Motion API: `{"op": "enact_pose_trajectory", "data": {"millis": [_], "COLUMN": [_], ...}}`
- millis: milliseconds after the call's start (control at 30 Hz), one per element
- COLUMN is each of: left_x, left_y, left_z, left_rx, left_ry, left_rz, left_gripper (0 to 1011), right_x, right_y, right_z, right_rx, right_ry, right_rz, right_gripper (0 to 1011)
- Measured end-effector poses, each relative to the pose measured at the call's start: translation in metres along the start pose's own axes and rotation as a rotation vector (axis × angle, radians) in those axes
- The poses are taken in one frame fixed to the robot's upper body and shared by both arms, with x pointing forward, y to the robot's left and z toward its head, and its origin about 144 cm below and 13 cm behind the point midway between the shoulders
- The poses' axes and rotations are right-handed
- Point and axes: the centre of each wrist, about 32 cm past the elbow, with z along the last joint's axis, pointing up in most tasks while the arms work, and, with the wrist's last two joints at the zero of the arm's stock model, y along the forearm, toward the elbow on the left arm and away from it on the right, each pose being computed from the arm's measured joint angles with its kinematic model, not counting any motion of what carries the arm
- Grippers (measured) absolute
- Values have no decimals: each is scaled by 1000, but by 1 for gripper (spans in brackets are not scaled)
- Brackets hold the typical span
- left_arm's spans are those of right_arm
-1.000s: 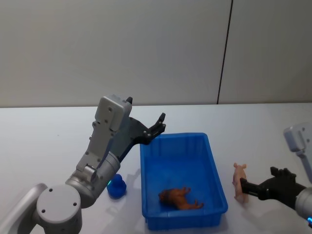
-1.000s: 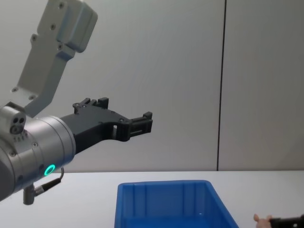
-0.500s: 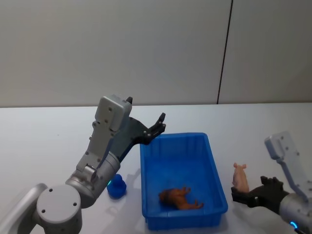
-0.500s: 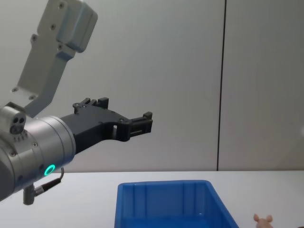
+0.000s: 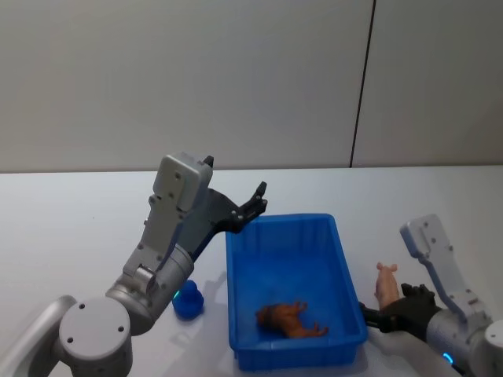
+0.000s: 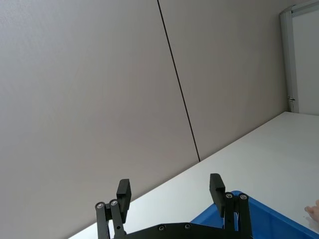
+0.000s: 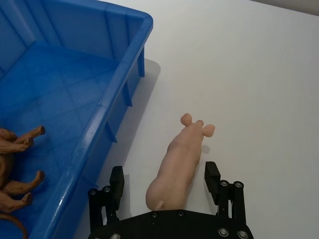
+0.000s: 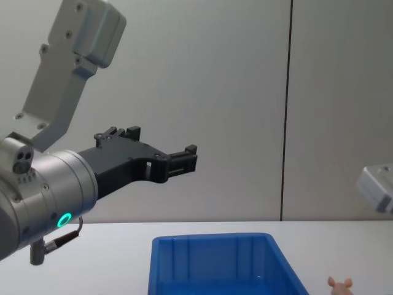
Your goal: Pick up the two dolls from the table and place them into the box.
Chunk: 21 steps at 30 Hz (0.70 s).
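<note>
The place is read as a robotics lab or test room. A plain white table (image 5: 71,212) is spread across the lower half of the head view and is backed by a grey panelled wall (image 5: 196,78), split by a dark vertical seam (image 5: 361,86) right of centre. At the right edge of the left wrist view a pale frame (image 6: 285,59) is seen. A robot arm (image 8: 49,190) with a lit green ring (image 8: 64,219) is seen lower left in the chest view

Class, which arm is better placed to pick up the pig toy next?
Right. The right gripper is open and straddles the pig toy on the table beside the box; the left gripper is raised above the box's other side.
</note>
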Motion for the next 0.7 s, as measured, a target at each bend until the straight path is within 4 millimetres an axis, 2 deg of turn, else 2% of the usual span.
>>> {"op": "enact_pose_trajectory", "data": {"millis": [67,300,333,367,700], "left_x": [0,0,0,0,0], "left_y": [0,0,0,0,0], "left_z": [0,0,0,0,0], "left_rx": [0,0,0,0,0], "left_ry": [0,0,0,0,0], "left_rz": [0,0,0,0,0], "left_gripper": [1001,1001,1001,1001,1001], "right_x": [-1,-4,-5,-5,-7], "right_y": [3,8,9,9,13], "right_z": [0,1,1,1,1], "right_rx": [-1,-1,-1,-1,-2], "right_ry": [-3,-9,-10,-10,-15], "right_rz": [2,4,5,5,7], "right_gripper": [985,832,768,768,454]}}
